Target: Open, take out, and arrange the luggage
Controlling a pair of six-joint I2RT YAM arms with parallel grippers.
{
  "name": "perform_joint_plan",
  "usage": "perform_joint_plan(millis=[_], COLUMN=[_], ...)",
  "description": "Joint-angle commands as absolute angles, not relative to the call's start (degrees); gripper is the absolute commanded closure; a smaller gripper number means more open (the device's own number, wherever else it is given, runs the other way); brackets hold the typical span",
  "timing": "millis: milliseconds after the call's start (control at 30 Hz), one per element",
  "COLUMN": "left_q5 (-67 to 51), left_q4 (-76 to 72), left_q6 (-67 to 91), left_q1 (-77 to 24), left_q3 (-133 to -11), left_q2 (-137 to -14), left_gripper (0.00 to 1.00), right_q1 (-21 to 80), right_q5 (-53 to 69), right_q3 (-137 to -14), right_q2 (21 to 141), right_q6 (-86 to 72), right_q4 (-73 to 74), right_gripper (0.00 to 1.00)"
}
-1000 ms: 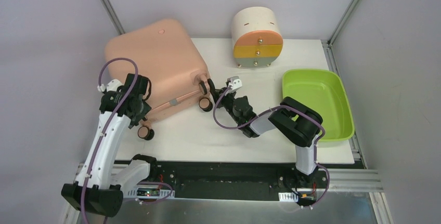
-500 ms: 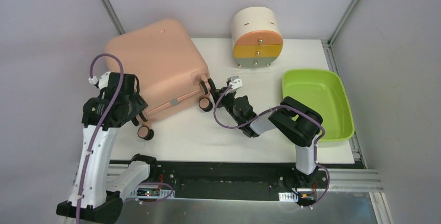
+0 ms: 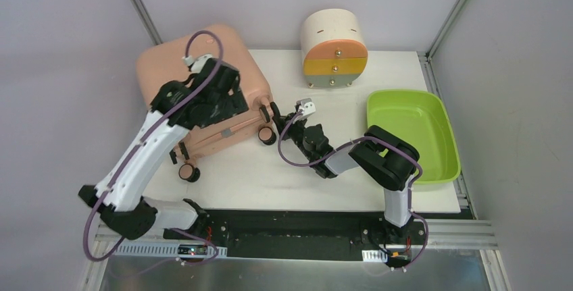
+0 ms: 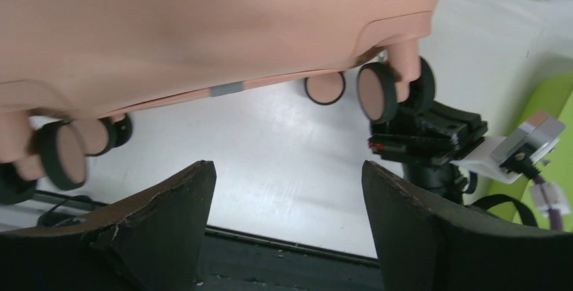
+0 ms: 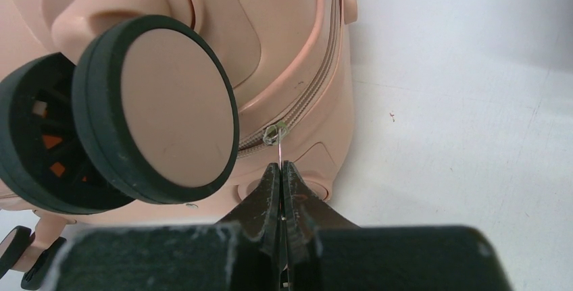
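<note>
The luggage (image 3: 169,68), a large peach-pink hard-shell suitcase, lies closed at the back left of the table with its wheels toward me. My left gripper (image 3: 226,105) hovers over its near right part, open, with nothing between the fingers (image 4: 287,190). In the left wrist view the luggage (image 4: 203,28) and its wheels (image 4: 378,92) lie beyond the fingers. My right gripper (image 3: 273,121) sits low beside the right-hand wheel (image 5: 162,109). It is shut (image 5: 280,166) on the thin zipper pull (image 5: 278,149), which hangs from the zipper at the corner of the luggage (image 5: 284,34).
A cream cylindrical drawer unit (image 3: 334,48) stands at the back centre. A lime-green tray (image 3: 412,132) lies at the right edge. The white table board (image 3: 270,169) shows between the luggage and the arm bases. My right wrist (image 4: 432,142) lies just right of the left fingers.
My left arm has swung from the luggage's near left side up over its top, and its jaws have spread wider. The right arm and the luggage have not moved.
</note>
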State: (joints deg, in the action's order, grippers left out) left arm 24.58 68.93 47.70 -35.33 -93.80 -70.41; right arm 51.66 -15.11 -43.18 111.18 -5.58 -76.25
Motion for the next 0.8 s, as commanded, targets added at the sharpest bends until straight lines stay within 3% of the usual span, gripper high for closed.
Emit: perform_joint_plan(millis=[0,333,767], left_q5=[24.9,19.6,21.2], left_q4=[66.3,65.9,66.0], left_q6=[53.7,65.8,73.7], left_q1=[-38.1,-38.6,-38.7], left_q3=[-100.5,-108.9,-104.5], left_q2=[-79.1,-95.1,-99.3], left_gripper=[0.18,0.18,0.19], right_q1=[50.6,50.6,50.4], right_q5=[-16.7,-16.6,-16.3], right_q3=[-43.8,-43.2,-43.5], right_q2=[109.1,109.1,109.8], right_q6=[-6.6,-6.2,-8.6], right_q4=[-80.5,-80.5,-80.6], right_gripper=[1.00,1.00,1.00])
